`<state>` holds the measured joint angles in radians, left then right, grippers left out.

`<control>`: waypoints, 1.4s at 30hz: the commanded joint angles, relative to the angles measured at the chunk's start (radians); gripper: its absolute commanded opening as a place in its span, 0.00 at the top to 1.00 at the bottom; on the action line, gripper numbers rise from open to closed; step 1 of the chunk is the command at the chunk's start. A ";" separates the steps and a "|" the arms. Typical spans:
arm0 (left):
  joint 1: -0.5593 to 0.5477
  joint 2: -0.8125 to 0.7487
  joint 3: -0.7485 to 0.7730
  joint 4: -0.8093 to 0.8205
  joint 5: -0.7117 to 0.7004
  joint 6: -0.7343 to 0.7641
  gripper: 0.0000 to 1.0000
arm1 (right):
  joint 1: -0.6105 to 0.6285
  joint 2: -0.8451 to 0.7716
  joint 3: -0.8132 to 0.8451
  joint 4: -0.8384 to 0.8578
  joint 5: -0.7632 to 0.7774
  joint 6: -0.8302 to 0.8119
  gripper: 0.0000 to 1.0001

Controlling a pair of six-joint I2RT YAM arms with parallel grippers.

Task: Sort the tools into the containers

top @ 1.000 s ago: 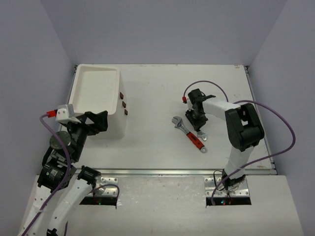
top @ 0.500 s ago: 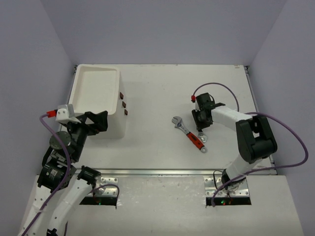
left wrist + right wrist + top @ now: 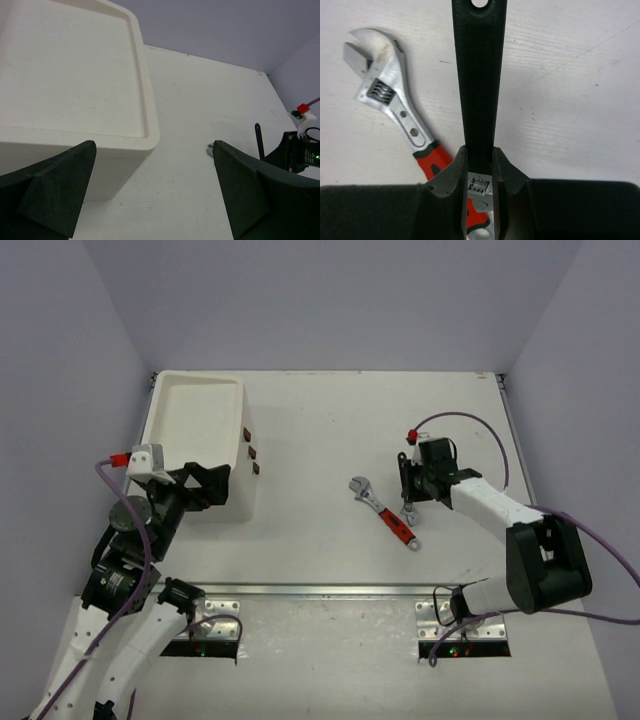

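The right claw [image 3: 408, 487] is gripping a black wrench [image 3: 479, 75] tightly between its fingers. The handle is sticking out straight ahead of them, with a hole near its tip. The claw is hanging over the right half of the bench [image 3: 320, 420], just beside the red-handled adjustable wrench [image 3: 385, 512]. That one is lying flat on the bench, its silver head pointing toward the far left. From where I am standing I cannot tell whether the black wrench is touching the bench.

Over on the left, the left claw [image 3: 205, 488] is gaping wide open, holding nothing and hovering at the near corner of the tall white box [image 3: 195, 425]. Small dark-red knobs [image 3: 250, 452] are showing on the box's right side, facing the two wrenches.
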<state>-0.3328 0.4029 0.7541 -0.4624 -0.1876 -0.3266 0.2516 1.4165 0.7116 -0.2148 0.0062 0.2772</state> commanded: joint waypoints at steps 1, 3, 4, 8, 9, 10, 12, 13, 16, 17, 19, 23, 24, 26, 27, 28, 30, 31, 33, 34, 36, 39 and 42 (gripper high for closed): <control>0.010 0.113 0.042 0.050 0.154 -0.022 0.00 | 0.007 -0.144 0.017 0.100 -0.067 0.018 1.00; 0.009 0.172 0.044 0.095 0.286 -0.070 0.00 | 0.019 -0.214 0.020 0.087 -0.103 0.026 1.00; 0.008 0.188 0.041 0.128 0.328 -0.091 0.00 | 0.024 -0.236 0.025 0.078 -0.117 0.029 1.00; -0.027 0.266 -0.007 0.322 0.470 -0.190 0.00 | 0.079 -0.297 0.067 0.025 -0.160 0.062 1.00; -0.055 0.291 -0.010 0.378 0.489 -0.219 0.00 | 0.108 -0.305 0.078 0.011 -0.169 0.065 1.00; -0.086 0.311 -0.012 0.410 0.487 -0.222 0.00 | 0.131 -0.311 0.085 0.001 -0.168 0.071 1.00; -0.182 0.375 -0.010 0.482 0.404 -0.242 0.00 | 0.186 -0.331 0.095 -0.005 -0.163 0.089 1.00; -0.220 0.403 -0.008 0.504 0.361 -0.236 0.01 | 0.204 -0.333 0.098 -0.005 -0.161 0.103 1.00; -0.358 0.520 0.062 0.526 0.266 -0.204 0.05 | 0.254 -0.360 0.096 0.037 -0.224 0.170 1.00; -0.388 0.574 0.088 0.528 0.240 -0.198 0.07 | 0.265 -0.367 0.094 0.055 -0.242 0.189 1.00; -0.429 0.617 0.126 0.531 0.208 -0.190 0.09 | 0.278 -0.377 0.094 0.073 -0.268 0.215 1.00; -0.459 0.694 0.155 0.560 0.155 -0.197 0.15 | 0.294 -0.386 0.095 0.123 -0.347 0.265 1.00; -0.459 0.705 0.160 0.565 0.155 -0.200 0.18 | 0.302 -0.389 0.095 0.132 -0.361 0.271 1.00; -0.462 0.729 0.168 0.576 0.154 -0.203 0.26 | 0.313 -0.396 0.095 0.152 -0.394 0.278 1.00; -0.463 0.737 0.169 0.576 0.148 -0.207 0.28 | 0.317 -0.405 0.094 0.159 -0.405 0.281 1.00; -0.465 0.742 0.169 0.576 0.131 -0.211 0.32 | 0.319 -0.412 0.092 0.171 -0.415 0.288 1.00; -0.469 0.739 0.163 0.588 0.113 -0.220 0.33 | 0.322 -0.425 0.086 0.188 -0.439 0.297 1.00; -0.471 0.737 0.157 0.600 0.108 -0.223 0.34 | 0.322 -0.431 0.083 0.197 -0.460 0.306 1.00; -0.474 0.738 0.156 0.619 0.115 -0.231 0.37 | 0.326 -0.438 0.082 0.208 -0.506 0.322 1.00; -0.474 0.740 0.156 0.620 0.121 -0.232 0.38 | 0.327 -0.438 0.080 0.231 -0.514 0.328 1.00; -0.478 0.751 0.162 0.634 0.130 -0.238 0.41 | 0.345 -0.438 0.085 0.243 -0.512 0.327 1.00; -0.490 0.770 0.171 0.644 0.129 -0.245 0.47 | 0.370 -0.436 0.090 0.250 -0.498 0.322 1.00; -0.503 0.790 0.174 0.657 0.139 -0.247 0.61 | 0.382 -0.427 0.095 0.265 -0.493 0.327 1.00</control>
<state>-0.8133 1.1719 0.8828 0.1161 -0.0525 -0.5635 0.6156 0.9993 0.7563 -0.0635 -0.4625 0.5831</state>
